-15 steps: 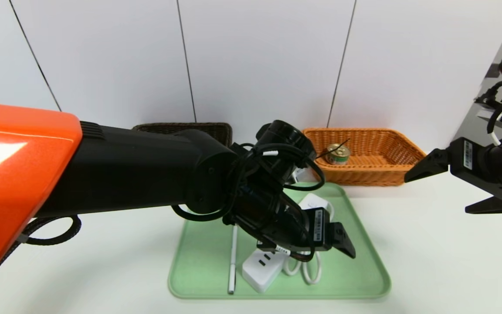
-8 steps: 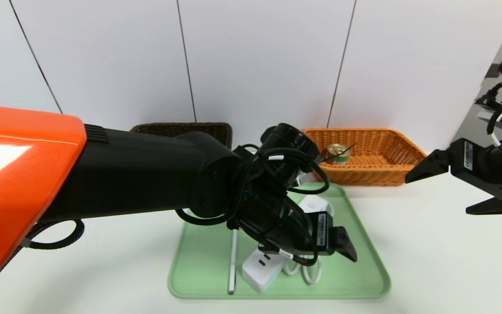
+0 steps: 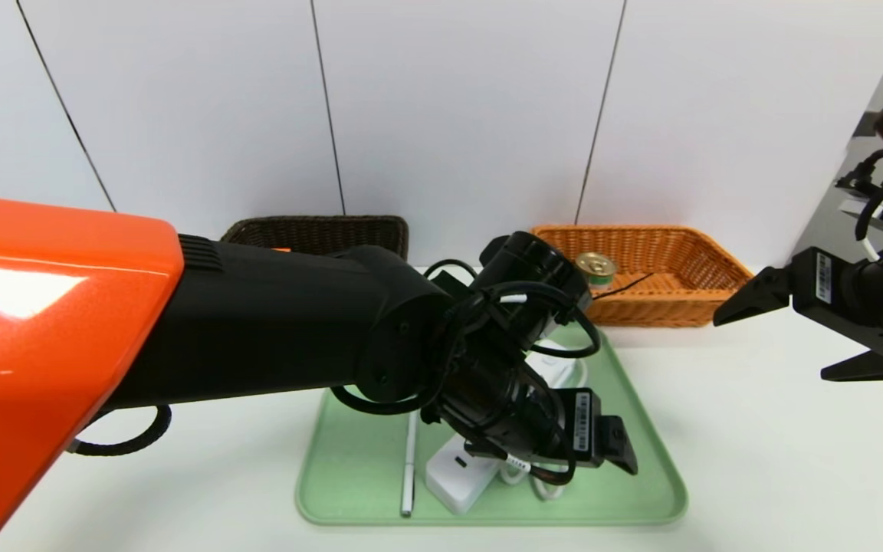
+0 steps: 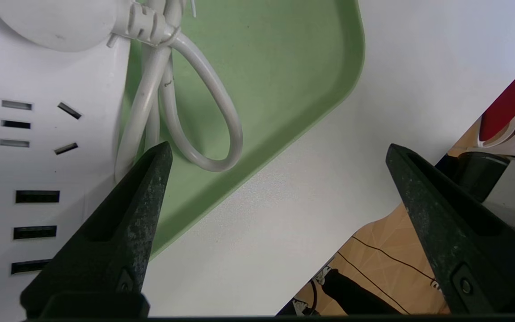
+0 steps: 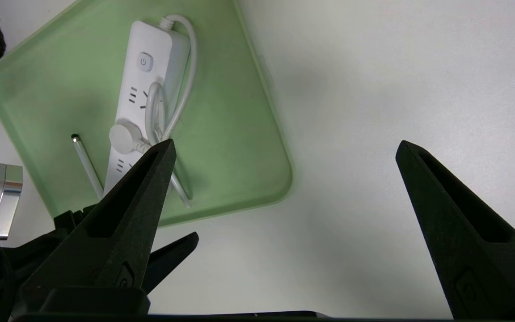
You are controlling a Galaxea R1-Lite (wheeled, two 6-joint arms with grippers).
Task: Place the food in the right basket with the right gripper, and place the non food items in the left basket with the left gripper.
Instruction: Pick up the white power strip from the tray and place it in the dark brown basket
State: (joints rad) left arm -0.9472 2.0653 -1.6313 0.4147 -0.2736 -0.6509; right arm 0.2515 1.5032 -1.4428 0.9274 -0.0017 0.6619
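**A robot test bench in a lab-like room**

A plain white table [image 3: 756, 460] stands against a wall of bare white panels [image 3: 457, 107] with thin dark seams. On the table sits a pale green tray [image 3: 349, 460], the landmark here. Behind the tray, against the wall, are two woven baskets: a dark brown one [image 3: 319, 230] and an orange-tan one [image 3: 664, 253]. A black robot arm with a glossy orange shell [image 3: 43, 345] reaches over the tray. Past the table's edge, the left wrist view shows tan floor tiles [image 4: 373, 268].
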